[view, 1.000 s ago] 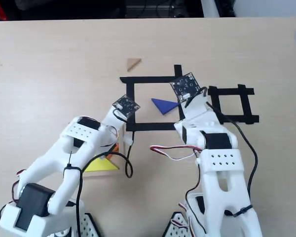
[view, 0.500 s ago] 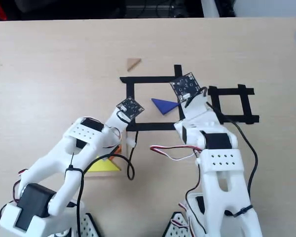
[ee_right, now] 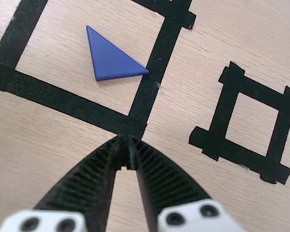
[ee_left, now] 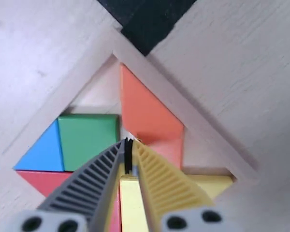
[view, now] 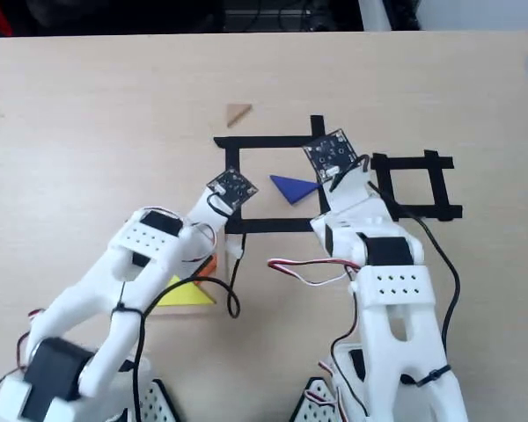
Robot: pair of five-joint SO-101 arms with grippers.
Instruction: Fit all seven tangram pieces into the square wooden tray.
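Square wooden tray (ee_left: 198,126): holding five pieces (ee_left: 145,106) (roughly)
Dark blue triangle (ee_right: 111,58), tan triangle (view: 238,113): lying outside
Left gripper (ee_left: 129,147), right gripper (ee_right: 124,147): sitting pinched together, empty

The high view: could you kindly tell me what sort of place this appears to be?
Probably a robotics lab bench: a pale wooden table marked with black tape squares, a white left arm and right arm, and a tangram tray.

- No text, label, brand, number or sign can be read in any view.
- The circuit board on the left wrist (view: 231,186) and the circuit board on the right wrist (view: 334,155) carry pale specks. These are too small to tell whether they are print.
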